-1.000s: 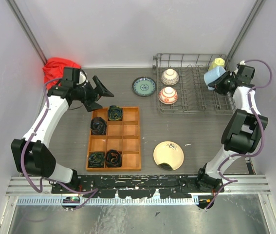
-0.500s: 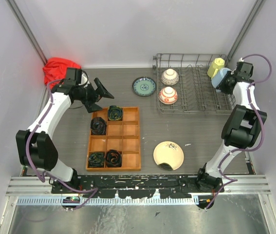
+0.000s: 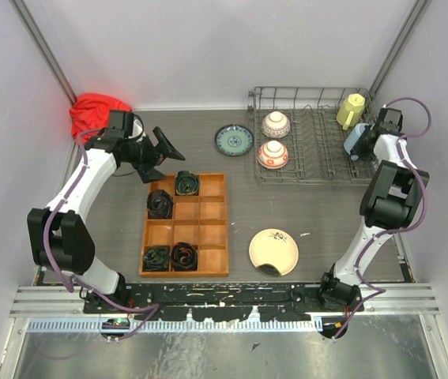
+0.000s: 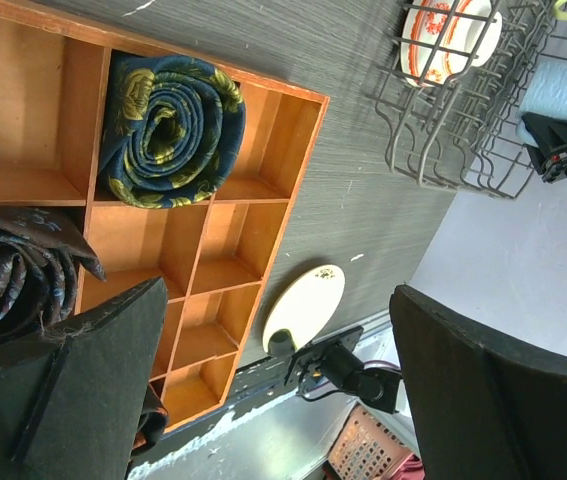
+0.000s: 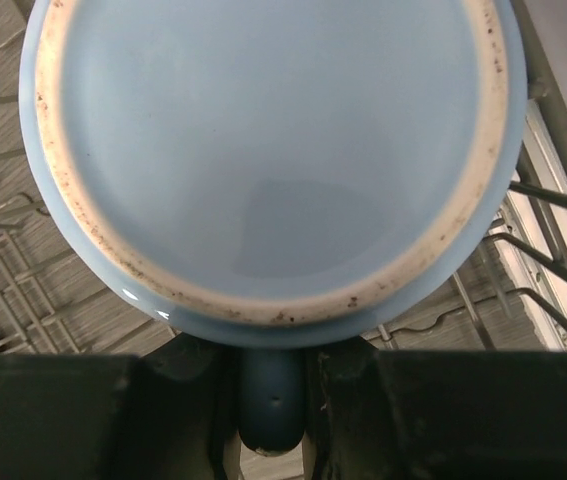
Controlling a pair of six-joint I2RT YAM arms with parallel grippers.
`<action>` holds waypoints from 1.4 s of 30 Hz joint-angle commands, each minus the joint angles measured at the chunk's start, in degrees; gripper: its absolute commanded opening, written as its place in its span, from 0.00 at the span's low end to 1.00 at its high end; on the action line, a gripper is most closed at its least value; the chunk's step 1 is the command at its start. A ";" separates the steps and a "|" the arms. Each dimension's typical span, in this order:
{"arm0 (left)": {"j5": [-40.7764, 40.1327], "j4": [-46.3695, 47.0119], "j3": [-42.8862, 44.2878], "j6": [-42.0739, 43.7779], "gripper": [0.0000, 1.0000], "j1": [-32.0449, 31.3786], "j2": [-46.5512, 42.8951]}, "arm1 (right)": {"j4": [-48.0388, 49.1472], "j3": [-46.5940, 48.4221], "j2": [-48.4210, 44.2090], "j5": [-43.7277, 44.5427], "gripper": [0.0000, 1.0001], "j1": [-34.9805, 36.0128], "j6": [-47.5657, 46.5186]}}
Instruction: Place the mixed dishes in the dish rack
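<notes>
Since a second ago my right hand (image 5: 271, 388) has carried the light blue cup (image 3: 354, 140) down to the dish rack's (image 3: 306, 160) right end, beside the pale yellow mug (image 3: 352, 106). It clamps the handle; I should seat the cup between tines before letting go. My left hand (image 3: 163, 148) gapes idle.

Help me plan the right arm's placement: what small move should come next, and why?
Probably lower the light blue ceramic cup slightly onto the grey wire dish rack. The right claw is shut on its handle, holding it over the rack's right end beside the pale yellow mug, apparently not yet resting on the wires.
</notes>
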 commanded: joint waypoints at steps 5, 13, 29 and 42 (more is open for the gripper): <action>-0.20 0.26 1.75 -0.33 1.00 0.29 1.75 | 12.41 4.05 0.97 2.59 0.01 0.61 -2.43; -0.37 0.00 2.81 -0.79 0.99 0.30 3.31 | 14.86 4.84 3.66 8.04 0.01 2.09 -4.33; -1.06 -1.41 4.28 -0.83 1.00 0.16 4.11 | 15.32 2.49 6.35 11.57 0.20 3.29 -3.25; -0.90 -2.37 4.04 -0.27 1.00 0.11 3.08 | 15.67 -0.51 4.96 12.24 0.50 3.44 -2.28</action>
